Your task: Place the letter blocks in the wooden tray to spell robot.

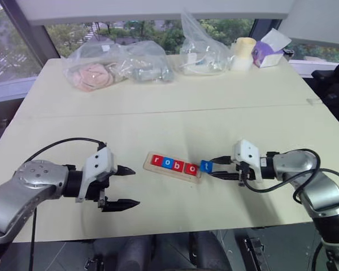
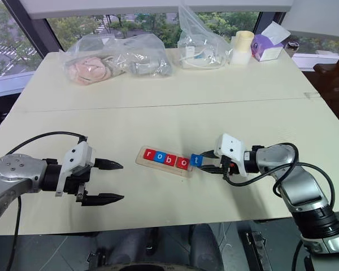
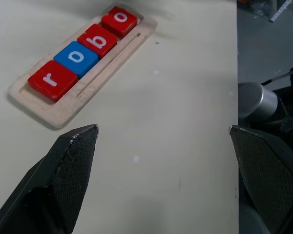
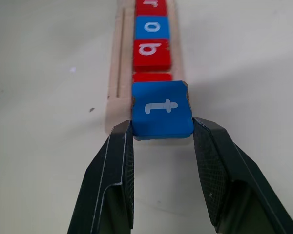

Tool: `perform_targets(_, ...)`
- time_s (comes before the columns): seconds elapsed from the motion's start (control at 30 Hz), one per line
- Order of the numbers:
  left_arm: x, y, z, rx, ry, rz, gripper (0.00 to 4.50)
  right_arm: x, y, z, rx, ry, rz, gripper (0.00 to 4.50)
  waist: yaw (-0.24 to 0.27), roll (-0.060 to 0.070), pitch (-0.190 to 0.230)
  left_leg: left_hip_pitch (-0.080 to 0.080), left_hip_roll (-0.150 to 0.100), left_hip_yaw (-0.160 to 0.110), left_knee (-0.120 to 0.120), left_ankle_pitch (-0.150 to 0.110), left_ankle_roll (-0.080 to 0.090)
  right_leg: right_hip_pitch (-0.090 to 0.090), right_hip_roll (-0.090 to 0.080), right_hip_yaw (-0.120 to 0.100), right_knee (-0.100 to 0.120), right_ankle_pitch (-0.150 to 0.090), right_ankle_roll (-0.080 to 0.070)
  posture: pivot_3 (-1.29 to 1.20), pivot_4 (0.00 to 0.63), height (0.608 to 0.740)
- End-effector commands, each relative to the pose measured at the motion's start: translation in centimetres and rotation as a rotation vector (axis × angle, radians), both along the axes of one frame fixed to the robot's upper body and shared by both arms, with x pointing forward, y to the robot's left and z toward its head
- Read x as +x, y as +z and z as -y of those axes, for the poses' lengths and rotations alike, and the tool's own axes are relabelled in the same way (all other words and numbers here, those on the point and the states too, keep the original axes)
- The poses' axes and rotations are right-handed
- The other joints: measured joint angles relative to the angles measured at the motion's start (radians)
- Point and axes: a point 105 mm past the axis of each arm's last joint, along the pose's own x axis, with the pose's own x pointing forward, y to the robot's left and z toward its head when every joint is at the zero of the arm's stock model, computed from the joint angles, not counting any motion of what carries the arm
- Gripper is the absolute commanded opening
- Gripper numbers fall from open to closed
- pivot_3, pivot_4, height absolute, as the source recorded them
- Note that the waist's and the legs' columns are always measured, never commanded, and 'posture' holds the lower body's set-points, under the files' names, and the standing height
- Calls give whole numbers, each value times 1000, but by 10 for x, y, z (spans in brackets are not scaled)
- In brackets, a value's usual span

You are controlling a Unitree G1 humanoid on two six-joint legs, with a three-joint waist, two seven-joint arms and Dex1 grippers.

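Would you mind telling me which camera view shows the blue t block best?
The right wrist view: the blue t block sits close up, its letter legible, pinched between the right gripper fingers at the wooden tray end. Both eye views show it small beside the tray.

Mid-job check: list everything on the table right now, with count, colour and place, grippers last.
wooden tray: one, pale wood, table centre.
letter blocks in tray: four, red r, blue o, red b, red o.
t block: one, blue, at the tray's right end, held.
plastic bags: three, clear, far edge.
cup: one, cream, far right.
tissue box: one, purple, far right.
left gripper: open, left of tray.
right gripper: shut on t block.
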Motion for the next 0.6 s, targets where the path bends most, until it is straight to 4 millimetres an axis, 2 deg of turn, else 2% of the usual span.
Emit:
perform_targets(0.03, 1, 4, 2, 6, -12, 40, 4500, 1, 5, -6, -54, 19, 44, 1140, -2, 0, 0, 0, 0, 0, 0, 0, 0, 0, 0, 0, 0, 0, 0, 0, 150, 740)
perform_targets(0.23, 2, 1, 4, 7, -9, 45, 4500, 5, -1, -6, -145, 39, 73, 1140, -3, 0, 0, 0, 0, 0, 0, 0, 0, 0, 0, 0, 0, 0, 0, 0, 150, 740)
perform_targets(0.6, 4, -4, 4, 9, 8, 57, 4500, 12, -3, -9, -162, 21, 71, 1140, -4, 0, 0, 0, 0, 0, 0, 0, 0, 0, 0, 0, 0, 0, 0, 0, 150, 740)
